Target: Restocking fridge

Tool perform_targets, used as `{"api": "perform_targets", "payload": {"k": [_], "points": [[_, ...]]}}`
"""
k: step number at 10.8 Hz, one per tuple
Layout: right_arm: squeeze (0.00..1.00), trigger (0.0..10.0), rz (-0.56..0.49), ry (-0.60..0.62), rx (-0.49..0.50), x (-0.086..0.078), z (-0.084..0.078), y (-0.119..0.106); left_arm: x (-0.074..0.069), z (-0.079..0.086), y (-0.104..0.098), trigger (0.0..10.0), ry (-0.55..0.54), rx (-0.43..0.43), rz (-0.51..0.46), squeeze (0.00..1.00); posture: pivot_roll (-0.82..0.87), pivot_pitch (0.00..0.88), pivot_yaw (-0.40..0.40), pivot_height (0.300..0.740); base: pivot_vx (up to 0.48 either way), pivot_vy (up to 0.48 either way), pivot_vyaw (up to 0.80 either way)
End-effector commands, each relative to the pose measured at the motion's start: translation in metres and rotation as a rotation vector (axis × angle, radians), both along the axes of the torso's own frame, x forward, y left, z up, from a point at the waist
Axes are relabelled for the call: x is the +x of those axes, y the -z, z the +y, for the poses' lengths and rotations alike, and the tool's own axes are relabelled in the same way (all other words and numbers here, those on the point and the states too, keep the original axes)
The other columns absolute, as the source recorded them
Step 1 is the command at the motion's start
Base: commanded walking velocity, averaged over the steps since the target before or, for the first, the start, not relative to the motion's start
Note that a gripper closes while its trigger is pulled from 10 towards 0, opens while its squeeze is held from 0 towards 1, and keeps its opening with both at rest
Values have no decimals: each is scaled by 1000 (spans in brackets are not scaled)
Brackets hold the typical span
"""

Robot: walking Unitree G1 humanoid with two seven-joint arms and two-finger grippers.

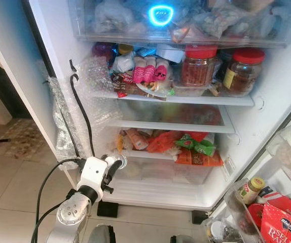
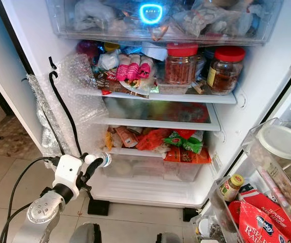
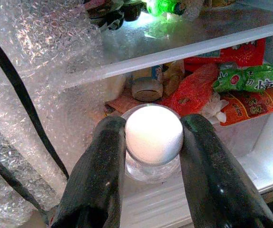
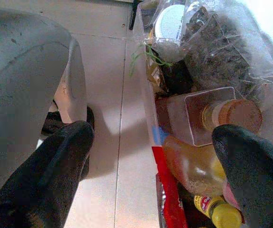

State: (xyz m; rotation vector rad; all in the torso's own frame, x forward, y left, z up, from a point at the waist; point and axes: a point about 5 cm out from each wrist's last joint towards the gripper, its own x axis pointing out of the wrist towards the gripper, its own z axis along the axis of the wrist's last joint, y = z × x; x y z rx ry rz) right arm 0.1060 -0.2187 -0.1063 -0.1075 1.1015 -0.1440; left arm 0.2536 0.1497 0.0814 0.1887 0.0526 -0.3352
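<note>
Fridge (image 1: 267,116) stands open on tiled floor (image 1: 13,177).

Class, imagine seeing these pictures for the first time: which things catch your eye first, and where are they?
A glowing blue ring shines behind the top drawer of the open fridge. Two red-lidded jars stand on the right of the upper shelf. Low on the left, the left gripper is closed on a small white-capped jar.
</note>
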Motion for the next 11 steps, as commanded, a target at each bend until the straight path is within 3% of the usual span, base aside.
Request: {"api": "perform_targets", "payload": {"k": [1,11], "points": [[0,10000,1,-11,8,1,3,0,3,-1,-7,10000,3,-5,-31,0,-89,0,-21,642,274,0,0],[0,10000,2,-12,10,1,3,0,5,-1,-5,10000,21,1,-12,0,-91,0,-20,642,281,0,0]]}}
